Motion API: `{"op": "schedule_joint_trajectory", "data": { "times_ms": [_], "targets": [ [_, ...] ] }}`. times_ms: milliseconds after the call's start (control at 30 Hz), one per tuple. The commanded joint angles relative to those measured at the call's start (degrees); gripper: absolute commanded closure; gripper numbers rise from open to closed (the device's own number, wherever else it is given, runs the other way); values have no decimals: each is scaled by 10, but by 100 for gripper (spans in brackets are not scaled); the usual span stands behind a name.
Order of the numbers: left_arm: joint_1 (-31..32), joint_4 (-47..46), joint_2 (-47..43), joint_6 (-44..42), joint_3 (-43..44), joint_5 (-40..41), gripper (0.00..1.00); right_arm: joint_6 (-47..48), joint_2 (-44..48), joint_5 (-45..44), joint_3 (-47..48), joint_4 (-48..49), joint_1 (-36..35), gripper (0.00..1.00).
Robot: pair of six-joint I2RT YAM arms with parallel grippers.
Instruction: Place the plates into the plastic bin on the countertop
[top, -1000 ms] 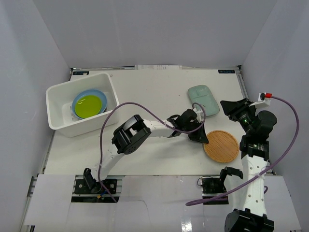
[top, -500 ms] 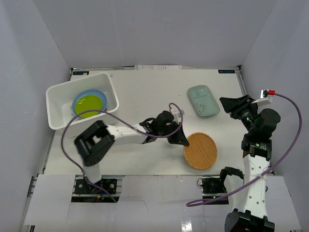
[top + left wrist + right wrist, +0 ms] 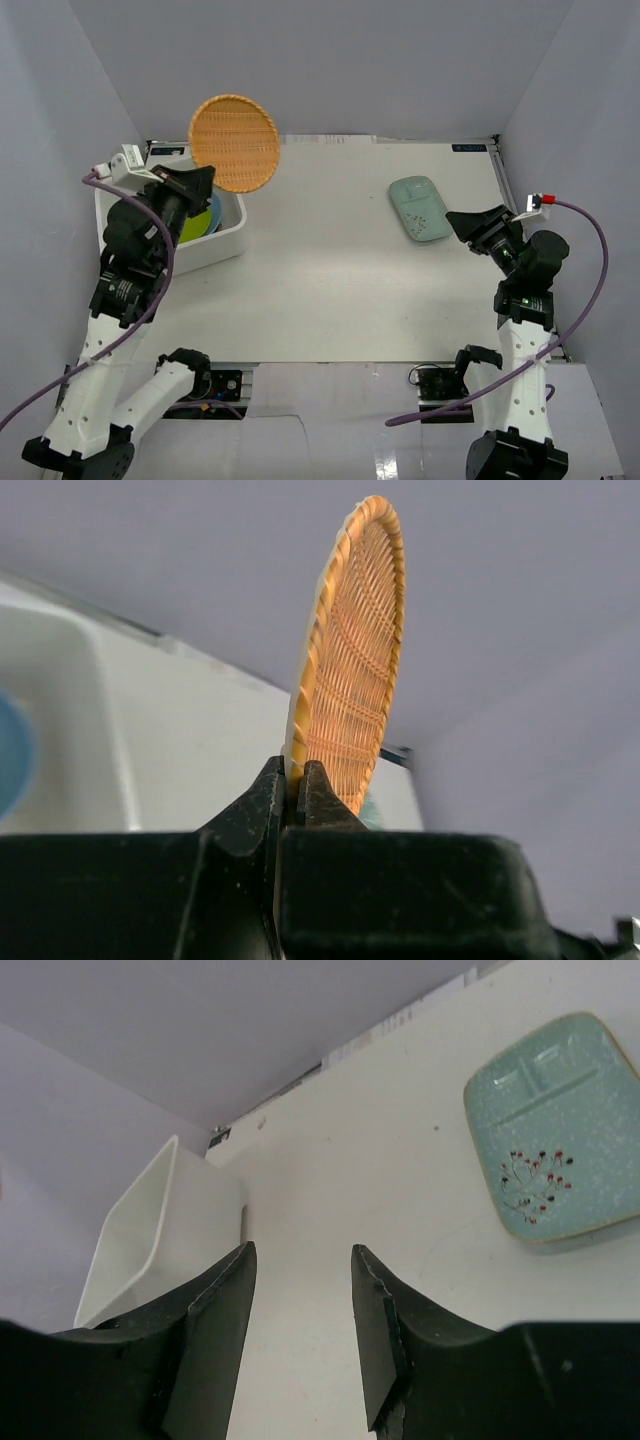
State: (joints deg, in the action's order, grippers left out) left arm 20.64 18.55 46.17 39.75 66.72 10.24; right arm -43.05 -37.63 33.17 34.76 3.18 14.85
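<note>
We see the left gripper (image 3: 297, 780) clamped on the lower rim of the woven plate (image 3: 235, 143), holding it edge-on above the right end of the bin (image 3: 228, 243) at the table's (image 3: 330, 270) far left corner. A second ago this plate lay flat near the near right edge with the same gripper at its rim, and half a second ago it was only slightly further left. The left arm has swung from a long reach to the right back over to the left. A blue plate (image 3: 8, 755) lies in the bin. The mint plate (image 3: 420, 208) has not moved from the far right of the table. The right gripper (image 3: 455, 220) hangs just beside it, jaws apart and empty.
</note>
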Motion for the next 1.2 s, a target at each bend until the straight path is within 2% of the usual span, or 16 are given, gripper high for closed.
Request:
{"op": "schedule_joint_trajectory", "data": {
  "times_ms": [0, 33, 100, 133, 167, 233, 400, 600, 667, 733, 767, 833, 867, 933, 1033, 1167],
  "targets": [
    [-66, 98, 57, -36, -10, 103, 100, 2, -19, 25, -26, 31, -3, 51],
    [-111, 89, 66, -37, 1, 75, 100, 5, -22, 26, -30, 31, -5, 51],
    [-158, 91, 103, -27, 8, 49, 100, 16, -27, 29, -34, 26, -6, 51],
    [-208, 90, 114, -22, 9, 31, 100, 19, -29, 27, -35, 20, -7, 51],
    [-246, 91, 127, -15, -2, -15, 100, 22, -28, 22, -39, 20, -8, 51],
    [-295, 80, 128, -2, -21, -47, 100, 25, -30, 16, -42, 19, -8, 51],
    [-322, 63, 139, 11, -79, -29, 100, 21, -49, -12, -62, 32, -14, 51],
    [-344, 58, 189, 24, -99, -15, 100, 25, -94, -43, -80, 59, -18, 48],
    [-345, 59, 201, 30, -105, -5, 85, 37, -118, -65, -76, 61, -18, 45],
    [-345, 55, 201, 39, -119, 8, 62, 52, -140, -78, -61, 53, -19, 43],
    [-345, 49, 195, 41, -126, 7, 34, 69, -168, -86, -43, 50, -19, 42],
    [-346, 31, 189, 49, -142, -20, 8, 105, -200, -81, -19, 39, -19, 40],
    [-346, 26, 187, 51, -142, -37, 2, 149, -239, -93, 12, 25, -19, 37],
    [-346, 14, 186, 46, -133, -84, 2, 186, -281, -107, 45, -14, -19, 31],
    [-345, -13, 175, 31, -115, -168, 2, 207, -349, -128, 81, -7, -19, 21],
    [-306, -13, 168, -6, -85, -199, 2, 213, -439, -181, 110, 21, -19, 11]
  ]
}}
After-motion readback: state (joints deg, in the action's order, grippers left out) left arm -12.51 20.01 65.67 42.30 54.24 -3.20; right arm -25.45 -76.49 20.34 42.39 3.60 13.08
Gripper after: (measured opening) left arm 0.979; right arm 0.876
